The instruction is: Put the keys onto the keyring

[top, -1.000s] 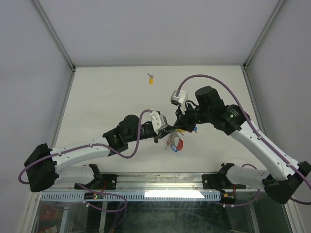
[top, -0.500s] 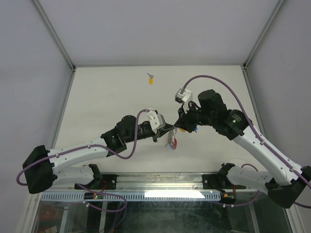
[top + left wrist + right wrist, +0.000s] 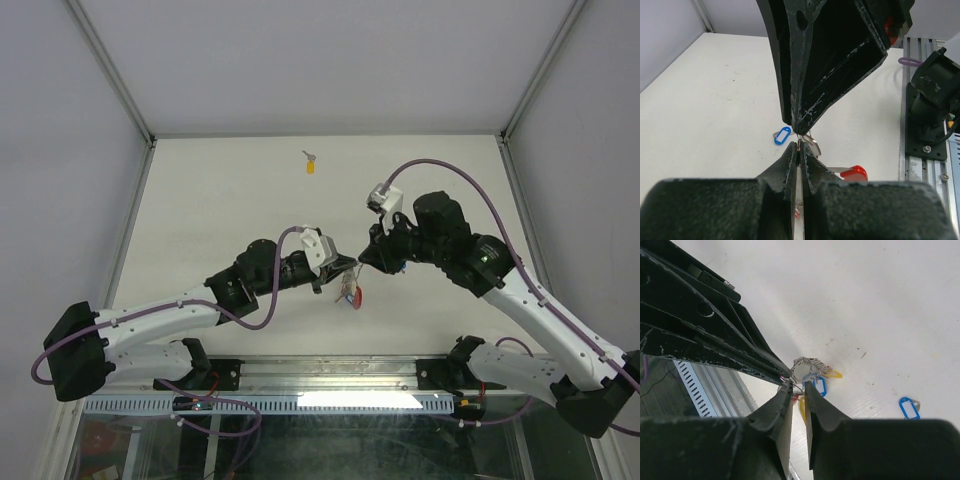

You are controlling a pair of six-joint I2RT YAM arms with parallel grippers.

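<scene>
Left pincer (image 3: 350,265) pinches one keyring (image 3: 351,293), right pincer (image 3: 366,258) alongside; one yellow key (image 3: 311,166) apart.

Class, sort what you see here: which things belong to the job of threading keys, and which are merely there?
Job: keyring with its red tag; yellow-tagged key; blue-tagged key.
Merely there: purple cable; metal rail at the table's near edge.

A white desk (image 3: 220,190) fills the middle of the top view. Pale grey wall panels (image 3: 330,60) rise behind the desk and on both its sides, joined by slanting aluminium posts (image 3: 110,68) at the desk's far corners. Along the desk's near edge runs a metal rail (image 3: 330,370), with a bright light strip (image 3: 355,401) just below it.
</scene>
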